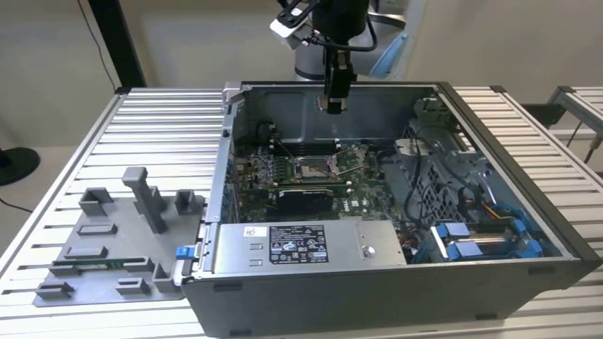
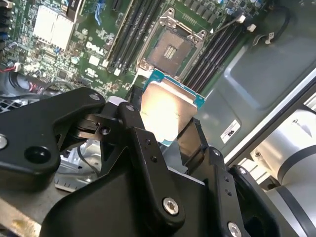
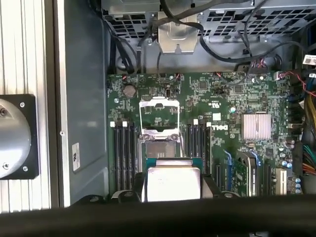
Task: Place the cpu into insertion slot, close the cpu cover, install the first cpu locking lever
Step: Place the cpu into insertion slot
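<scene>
**End effector** [image 2: 163, 126]: black, two fingers [image 2: 129, 116] clamped on opposite edges of the cpu. In the first wrist view its own links hide the cpu's near edge. In the exterior view it hangs [image 1: 334, 104] well above the insertion slot, about level with the case rim. The arm above it is cut off at the picture's edge.

**Cpu** [image 2: 168, 106]: flat square with a silvery lid and teal-green border, held apart from the insertion slot. The underside is hidden. Glare whitens the lid, so no marking can be made out. It is seen again in the first wrist view [image 3: 173, 177].

**Insertion slot** [image 3: 159, 147]: square socket with a dark centre, uncovered; the cpu overlaps its near edge. The contacts are too fine to tell.

**Cpu cover** [image 3: 159, 102]: silvery frame swung open on the slot's far side, with green board showing through its window.

**Locking lever** [image 2: 229, 24]: thin metal rod raised beside the slot; its hinge end is hard to trace.

**Memory slots** [image 3: 123, 155]: long black rows flanking the slot.

**Motherboard** [image 3: 217, 94]: green, with white printing near the slot.

**Computer case** [image 1: 377, 296]: lies open around the slot. A white printed label sits on the power supply [image 1: 296, 244], and a white sticker [image 2: 230, 131] on the case wall.

**Table** [image 1: 160, 134]: slatted, carries the case. A grey fixture tray [image 1: 94, 293] lies on the exterior view's left, well apart from the slot.
</scene>
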Robot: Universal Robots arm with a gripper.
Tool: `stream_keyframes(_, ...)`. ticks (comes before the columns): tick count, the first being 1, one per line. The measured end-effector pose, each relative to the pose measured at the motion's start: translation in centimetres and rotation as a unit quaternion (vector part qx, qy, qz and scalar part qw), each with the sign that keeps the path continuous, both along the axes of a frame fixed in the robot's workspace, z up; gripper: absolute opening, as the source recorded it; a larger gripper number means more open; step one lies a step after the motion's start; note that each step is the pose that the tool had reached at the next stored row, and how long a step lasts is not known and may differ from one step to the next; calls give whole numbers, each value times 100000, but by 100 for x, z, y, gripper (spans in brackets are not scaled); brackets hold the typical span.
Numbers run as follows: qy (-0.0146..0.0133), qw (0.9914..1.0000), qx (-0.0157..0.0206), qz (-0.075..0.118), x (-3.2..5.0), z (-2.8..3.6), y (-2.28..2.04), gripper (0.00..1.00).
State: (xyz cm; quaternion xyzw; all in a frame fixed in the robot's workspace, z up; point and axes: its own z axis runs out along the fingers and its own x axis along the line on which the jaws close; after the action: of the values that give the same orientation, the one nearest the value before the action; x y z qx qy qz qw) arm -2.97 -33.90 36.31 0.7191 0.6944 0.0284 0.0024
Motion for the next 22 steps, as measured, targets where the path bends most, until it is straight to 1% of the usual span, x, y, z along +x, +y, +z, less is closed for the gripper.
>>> stream_keyframes(2, 72, 99999, 216, 350, 16, -9, 0, 0)
stream_keyframes(4, 119, 99998, 295, 595, 20, -23, 0, 0)
stream_keyframes(10, 153, 99993, 378, 1142, 23, -88, 1, 0)
stream_keyframes(18, 147, 99990, 404, 1359, 23, -222, 23, 0)
stream_keyframes(22, 163, 99990, 377, 1356, 23, -221, 23, 0)
